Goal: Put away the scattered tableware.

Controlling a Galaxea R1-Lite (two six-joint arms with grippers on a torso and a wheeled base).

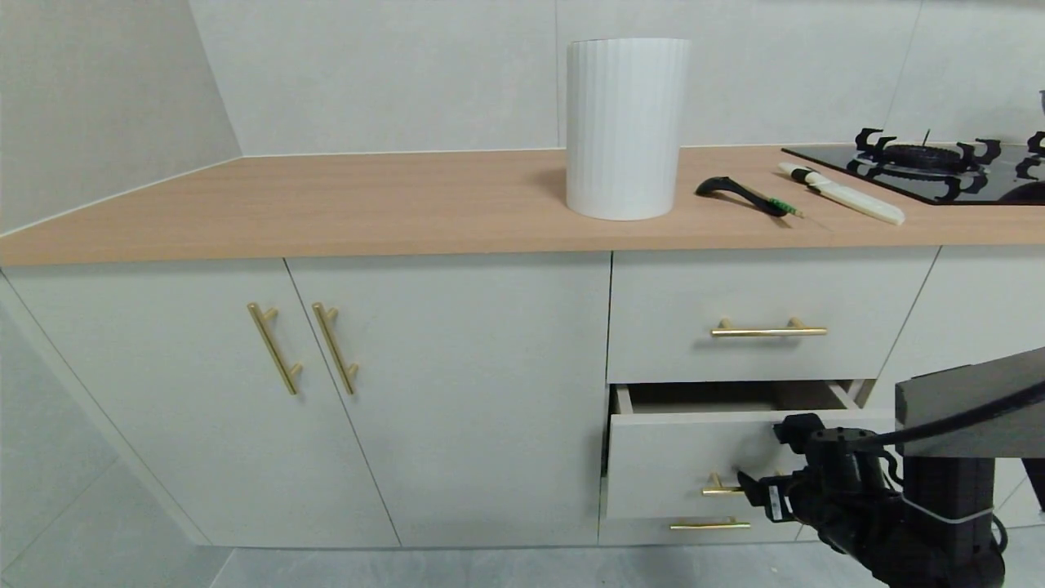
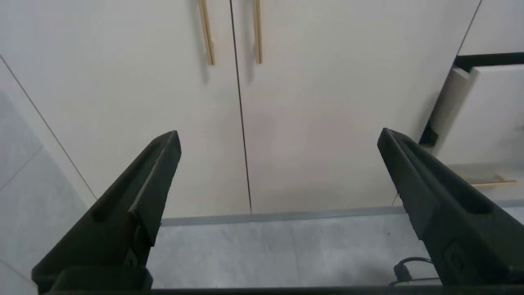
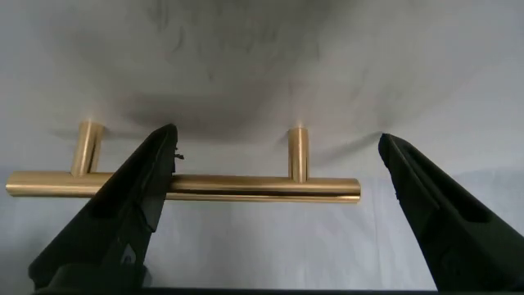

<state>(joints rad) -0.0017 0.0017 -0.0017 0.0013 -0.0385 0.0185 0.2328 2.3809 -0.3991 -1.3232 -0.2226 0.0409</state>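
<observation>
Little is done, I judge: the drawer below the white canister stands partly open, with my right gripper spread wide at its handle. The black utensil and the white knife lie right of the canister, unstowed. My left gripper hangs wide and empty.

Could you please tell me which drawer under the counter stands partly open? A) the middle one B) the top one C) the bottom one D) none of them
A: the middle drawer juts forward with a dark gap above its front, while the top drawer sits flush.
</observation>
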